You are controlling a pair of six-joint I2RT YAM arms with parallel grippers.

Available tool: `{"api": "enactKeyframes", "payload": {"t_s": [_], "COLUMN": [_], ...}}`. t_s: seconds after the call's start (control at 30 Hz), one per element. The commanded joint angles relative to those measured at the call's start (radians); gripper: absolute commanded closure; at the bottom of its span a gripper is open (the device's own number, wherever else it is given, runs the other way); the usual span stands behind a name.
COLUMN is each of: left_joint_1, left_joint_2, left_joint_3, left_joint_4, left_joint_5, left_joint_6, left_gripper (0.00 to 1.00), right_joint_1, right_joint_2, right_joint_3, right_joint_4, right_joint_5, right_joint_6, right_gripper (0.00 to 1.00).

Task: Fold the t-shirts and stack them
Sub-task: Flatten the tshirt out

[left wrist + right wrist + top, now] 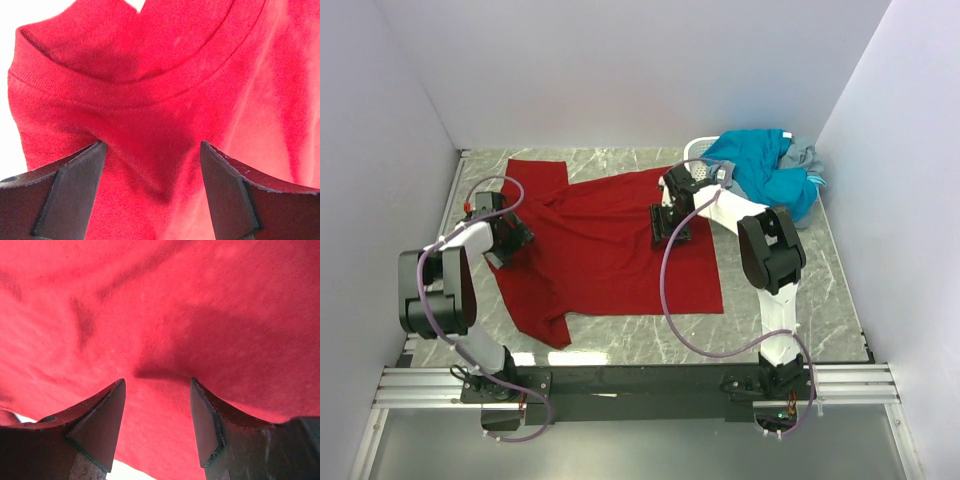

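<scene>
From above, the only container is a white basket [697,147] in the far right corner. Just a bit of its rim shows, because a teal t-shirt [760,165] is heaped over it with a grey t-shirt [804,156] bunched against its right side; how much of either lies inside I cannot tell. The red t-shirt [610,250] lies spread on the marble counter [780,320], neck to the left and hem to the right. My left hand [512,238] is down at the neck end and my right hand [670,225] is on the far part of the hem end, near the heap, with my right forearm crossing in front of the basket. At my left wrist, the fingers [65,190] stand wide apart over the red cloth just beside the ribbed collar [125,85], gripping nothing. At my right wrist, the fingers [100,425] are likewise parted, tips against plain, lightly wrinkled red cloth, nothing pinched between them.
</scene>
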Motion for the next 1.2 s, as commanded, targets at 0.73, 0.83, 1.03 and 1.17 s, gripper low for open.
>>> {"api": "enactKeyframes", "payload": {"t_s": [0.73, 0.83, 1.03, 1.17], "left_joint_1": [-0.035, -0.035, -0.034, -0.035], "left_joint_2": [0.258, 0.179, -0.033, -0.188], "left_joint_3": [0.511, 0.530, 0.458, 0.271], "left_joint_4": [-0.100, -0.116, -0.166, -0.194], "left_joint_5": [0.028, 0.028, -0.033, -0.090], "left_joint_6": [0.072, 0.071, 0.038, -0.004], "left_gripper": [0.17, 0.16, 0.15, 0.15], "right_joint_1": [-0.106, -0.104, -0.106, -0.106], "right_joint_2": [0.174, 0.123, -0.010, -0.119], "right_joint_3": [0.408, 0.429, 0.385, 0.247], "right_joint_4": [-0.165, -0.171, -0.174, -0.154], "right_joint_5": [-0.041, -0.049, -0.034, -0.024], "right_joint_6": [-0.013, -0.019, -0.027, -0.020], "right_gripper": [0.39, 0.39, 0.38, 0.38]}}
